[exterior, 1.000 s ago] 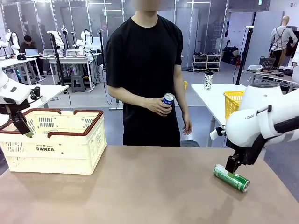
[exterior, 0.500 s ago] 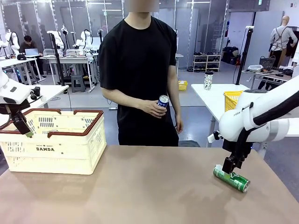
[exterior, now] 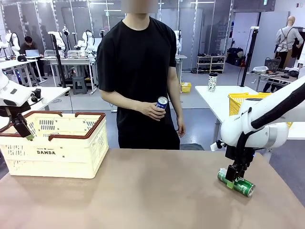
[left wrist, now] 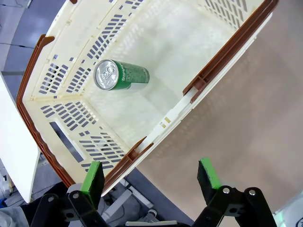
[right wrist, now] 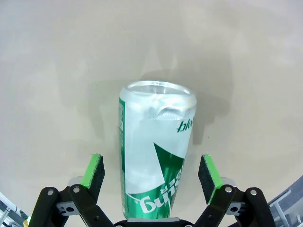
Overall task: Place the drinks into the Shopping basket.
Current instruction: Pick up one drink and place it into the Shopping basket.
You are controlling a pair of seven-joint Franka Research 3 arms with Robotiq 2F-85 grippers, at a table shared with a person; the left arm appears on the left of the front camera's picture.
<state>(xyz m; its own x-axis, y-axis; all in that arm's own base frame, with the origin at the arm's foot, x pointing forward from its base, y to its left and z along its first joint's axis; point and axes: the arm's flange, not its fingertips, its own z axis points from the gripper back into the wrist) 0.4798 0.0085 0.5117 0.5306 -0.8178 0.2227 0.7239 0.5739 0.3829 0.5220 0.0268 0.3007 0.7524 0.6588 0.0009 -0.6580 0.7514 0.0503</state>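
Left: the left gripper (left wrist: 151, 172), jaws spread and empty, hangs over the rim of the Shopping basket (exterior: 55, 157), one green can (left wrist: 121, 75) already inside. Centre: a person's hand (exterior: 153, 110) holds a blue can (exterior: 162, 102) beyond the far edge of the table (exterior: 152, 195). Right: the right gripper (exterior: 232, 180), jaws spread, straddles a second green can (exterior: 244, 186) lying on it. Two drinks remain; the path looks clear.

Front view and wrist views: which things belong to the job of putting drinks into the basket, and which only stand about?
Job: cream basket; green can inside it; green can lying on the table; blue can in the person's hand.
Standing about: yellow basket; speckled cup.
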